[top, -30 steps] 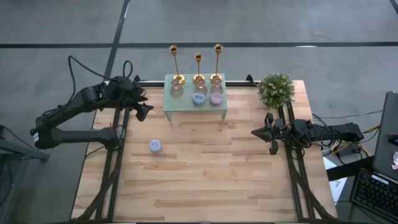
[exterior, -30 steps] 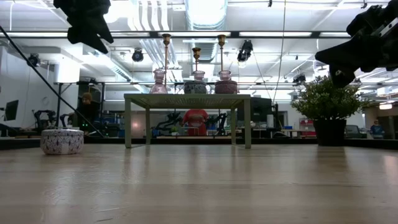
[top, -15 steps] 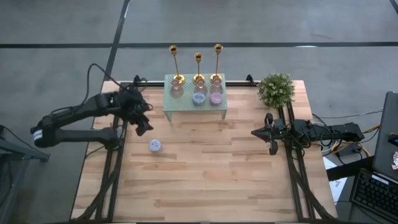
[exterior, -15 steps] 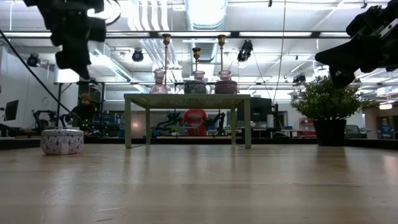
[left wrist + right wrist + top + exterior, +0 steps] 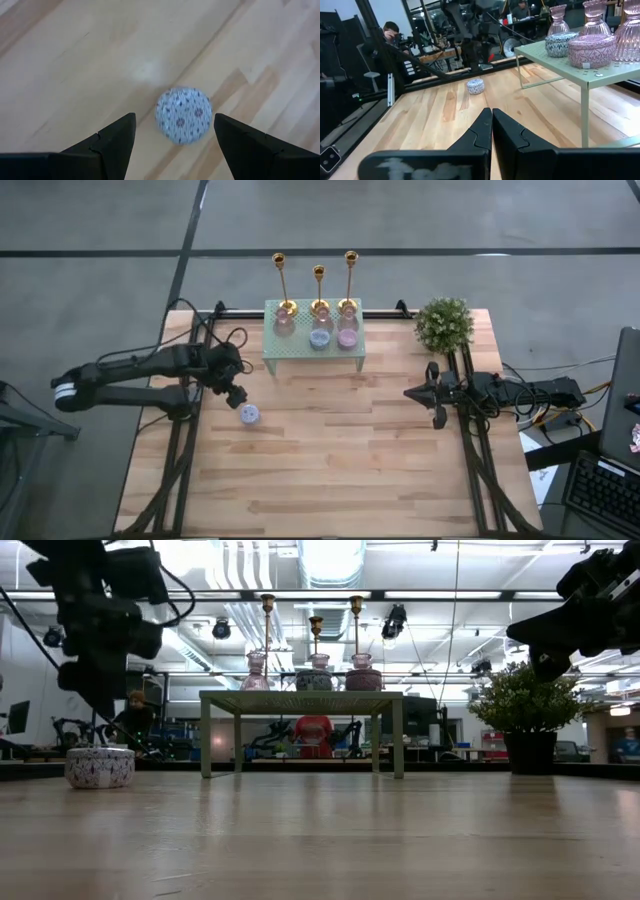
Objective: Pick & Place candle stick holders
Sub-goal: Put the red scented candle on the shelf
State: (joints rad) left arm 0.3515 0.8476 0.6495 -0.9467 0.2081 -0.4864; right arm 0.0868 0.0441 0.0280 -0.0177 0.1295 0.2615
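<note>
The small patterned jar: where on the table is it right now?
In the high view the jar sits on the table's left side, forward-left of the green stand, with the open left pincer just above it.

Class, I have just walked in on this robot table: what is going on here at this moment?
The left end effector hangs open directly above a small patterned jar on the wooden table, not touching it. The right end effector waits shut at the table's right side, near the potted plant. The three gold candle stick holders stand untouched on the small green stand at the far edge, along with glass vases and lidded jars.
</note>
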